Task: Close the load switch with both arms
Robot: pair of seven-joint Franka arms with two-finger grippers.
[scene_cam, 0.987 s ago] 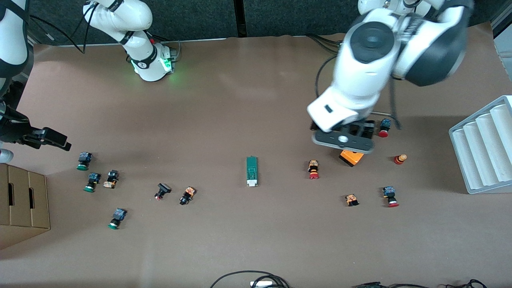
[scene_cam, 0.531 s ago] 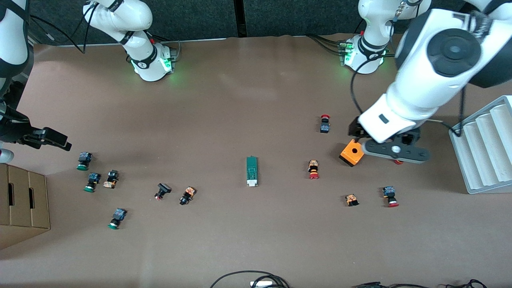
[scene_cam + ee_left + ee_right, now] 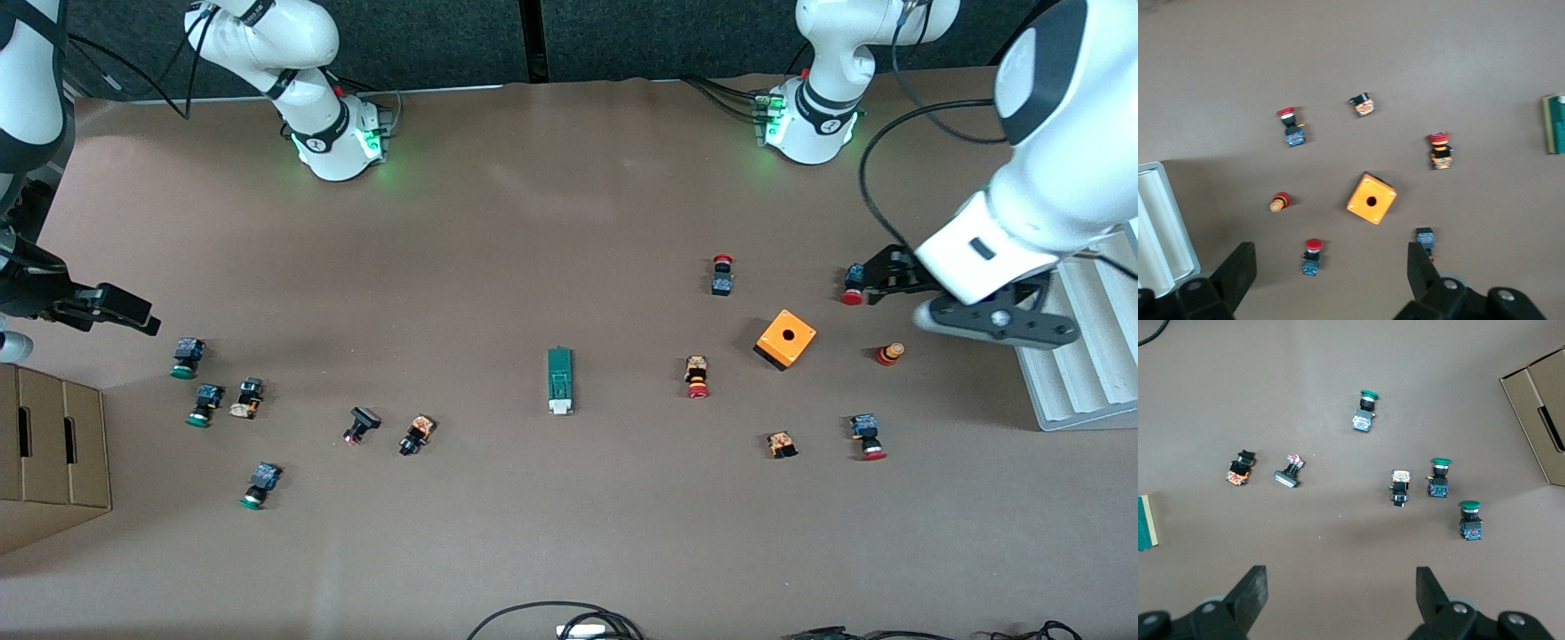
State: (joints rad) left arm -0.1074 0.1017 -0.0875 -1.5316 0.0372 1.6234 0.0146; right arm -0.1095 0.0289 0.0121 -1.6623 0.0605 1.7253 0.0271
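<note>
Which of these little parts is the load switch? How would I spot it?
Start at the orange cube box with the hole on top, then look along the table toward the right arm's end. The load switch lies alone mid-table: a narrow dark-green block with a white end, longer than the round-capped push buttons scattered around.

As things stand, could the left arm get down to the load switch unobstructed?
Probably yes. The load switch lies alone on bare table, with nothing stacked on or touching it. The left gripper, fingers open, hangs near the white rack, well off from it.
</note>
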